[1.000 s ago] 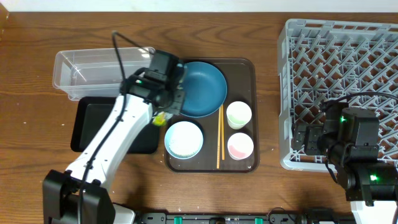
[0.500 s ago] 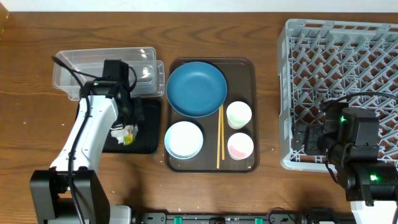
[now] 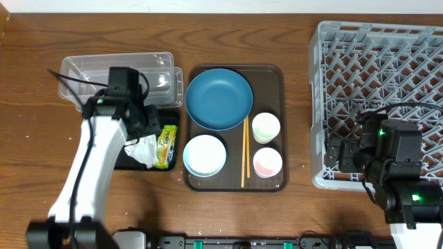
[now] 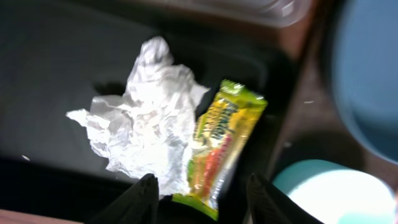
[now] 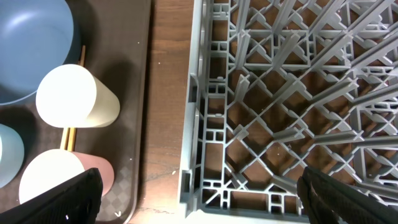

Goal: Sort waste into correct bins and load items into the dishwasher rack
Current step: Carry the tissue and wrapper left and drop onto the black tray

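Note:
A crumpled white tissue (image 3: 142,149) (image 4: 146,121) and a yellow-green snack wrapper (image 3: 166,144) (image 4: 221,146) lie side by side in the black tray (image 3: 170,116) (image 4: 50,68). Just above them hangs my left gripper (image 3: 147,131) (image 4: 205,202), open, nothing between its fingertips. On the brown serving tray (image 3: 274,76) are the blue plate (image 3: 218,97), the white bowl (image 3: 204,154), a green cup (image 3: 266,127), a pink cup (image 3: 268,162) and chopsticks (image 3: 244,152). My right gripper (image 3: 339,153) (image 5: 214,199) stands open and empty over the near left corner of the grey rack (image 3: 381,69) (image 5: 280,93).
The clear tub (image 3: 90,72) stands behind the black tray, touching its far edge. Bare wood table lies between the serving tray and the rack (image 5: 168,93). The right wrist view also takes in both cups and the plate's edge at its left.
My left arm swung from the plate over to the black tray with the tissue and wrapper. Its jaws then opened, and both pieces now lie in the tray. The right arm stayed still.

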